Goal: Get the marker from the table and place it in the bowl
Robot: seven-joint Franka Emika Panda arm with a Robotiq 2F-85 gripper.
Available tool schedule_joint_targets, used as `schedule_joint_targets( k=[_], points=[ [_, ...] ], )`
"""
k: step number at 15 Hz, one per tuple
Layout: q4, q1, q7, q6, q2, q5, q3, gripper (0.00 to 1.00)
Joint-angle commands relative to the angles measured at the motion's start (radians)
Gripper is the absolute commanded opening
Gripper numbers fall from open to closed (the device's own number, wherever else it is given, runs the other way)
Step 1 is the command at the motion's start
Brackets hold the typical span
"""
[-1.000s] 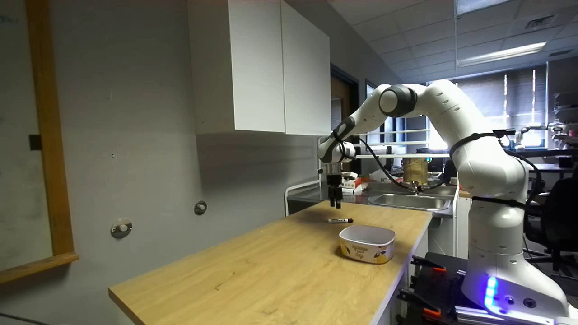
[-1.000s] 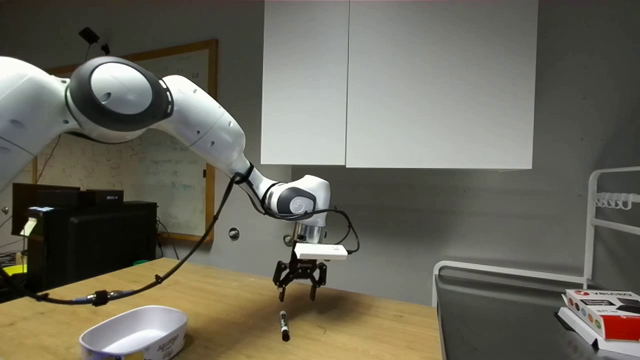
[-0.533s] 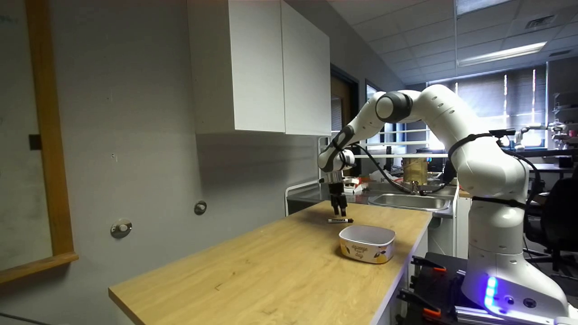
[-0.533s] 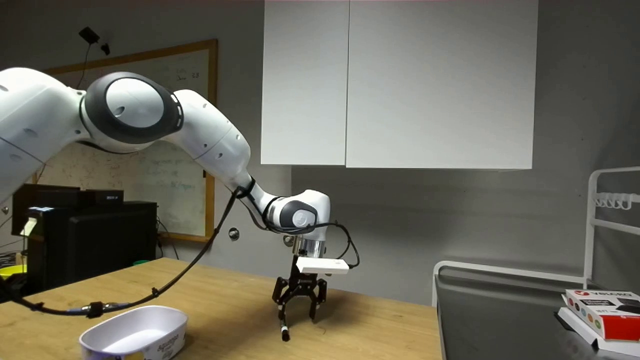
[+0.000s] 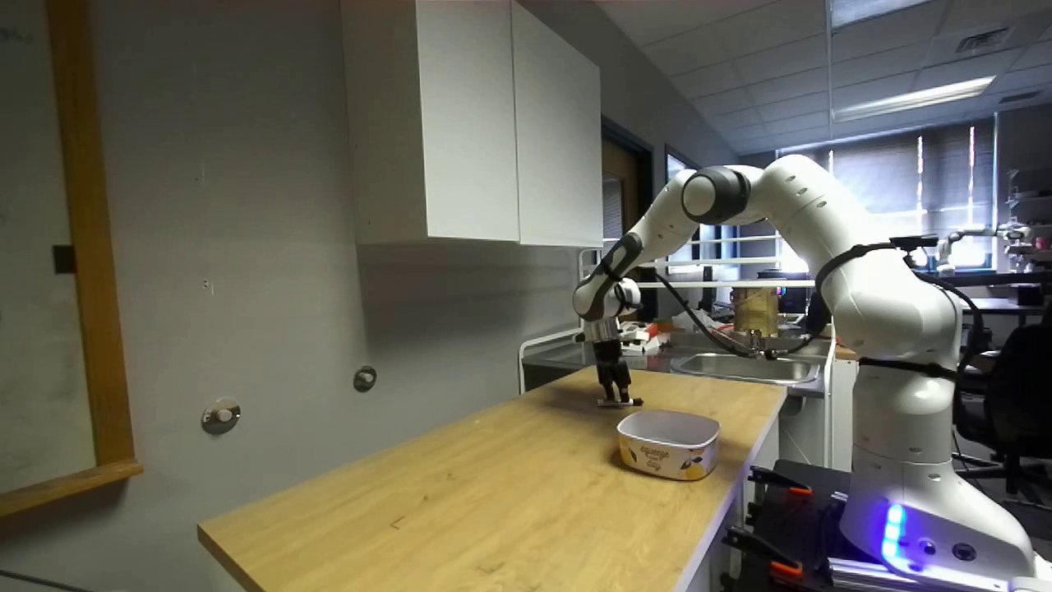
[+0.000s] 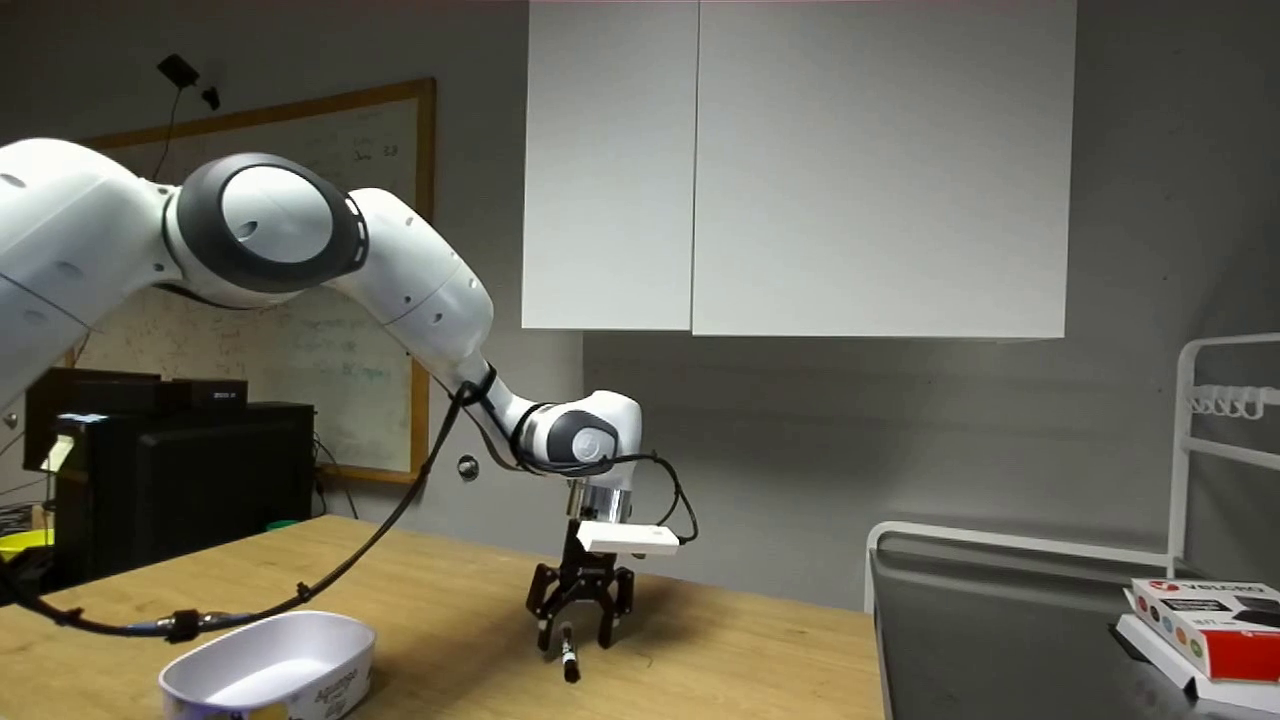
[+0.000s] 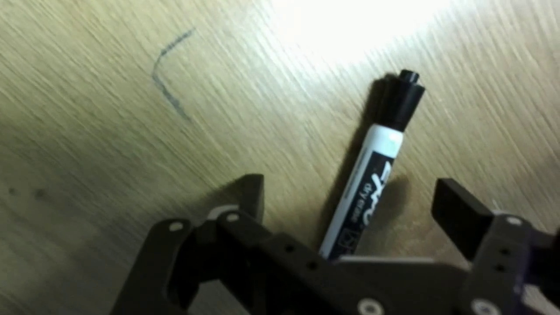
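The marker (image 7: 372,168) is white with a black label and black end, and lies on the light wood table (image 5: 460,501). It also shows in both exterior views, as a thin stick (image 5: 633,403) and a short dark stick (image 6: 570,662). My gripper (image 7: 353,201) is open, pointing down close over the table. In the wrist view its fingers stand on either side of the marker, apart from it; the marker's lower end is hidden behind the gripper. The gripper also shows in both exterior views (image 5: 617,398) (image 6: 576,641). The bowl (image 5: 666,460), whitish with a printed band, stands on the table (image 6: 345,682).
White wall cabinets (image 6: 880,170) hang above the table's far side. A dark counter (image 6: 1000,650) with a red and white box (image 6: 1205,620) adjoins the table's end. A sink (image 5: 748,367) lies beyond. A cable (image 6: 400,510) hangs from the arm.
My gripper has come down from above the marker to near the table, then shifted slightly sideways so its fingers flank the marker. The marker and bowl have not moved.
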Motion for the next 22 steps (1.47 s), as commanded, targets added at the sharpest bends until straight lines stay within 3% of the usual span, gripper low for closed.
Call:
schedule_joint_targets(
  k=[1,2,9,12,17,22],
  points=[
    [-0.009,-0.001,0.022,0.0,0.006,-0.03,0.013,0.71],
    [-0.01,0.0,0.025,0.004,0.006,-0.032,0.013,0.59],
    [-0.032,-0.001,0.038,0.012,-0.023,-0.037,0.011,0.05],
    [-0.086,0.008,0.125,0.052,-0.096,-0.033,-0.005,0.04],
    [-0.253,0.002,0.308,0.139,-0.322,0.017,-0.013,0.06],
    [-0.411,0.03,0.547,0.1,-0.591,0.058,-0.026,0.06]
  ],
)
